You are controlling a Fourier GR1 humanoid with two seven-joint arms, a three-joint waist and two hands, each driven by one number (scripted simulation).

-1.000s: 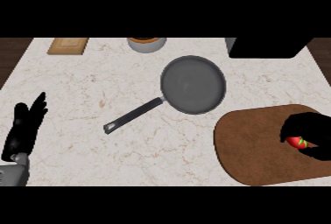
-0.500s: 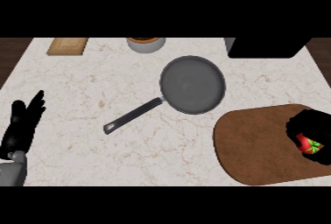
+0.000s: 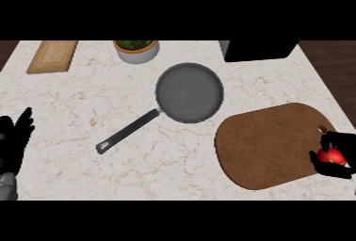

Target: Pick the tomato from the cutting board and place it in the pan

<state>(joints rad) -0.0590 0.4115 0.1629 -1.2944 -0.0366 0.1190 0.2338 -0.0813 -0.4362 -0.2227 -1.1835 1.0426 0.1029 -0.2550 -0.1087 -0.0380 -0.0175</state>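
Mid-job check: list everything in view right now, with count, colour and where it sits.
counter: one, white marbled, fills the view
pan: one, dark grey, centre, empty, handle pointing to the lower left
cutting board: one, brown, right of the pan
tomato: one, red, at the cutting board's right edge, inside the right hand
pot: one, white with green leaves, top, left of centre
wooden block: one, tan, top left
box: one, black, top right
left hand: one, black, open, resting at the left edge
right hand: one, black, curled round the tomato at the right edge
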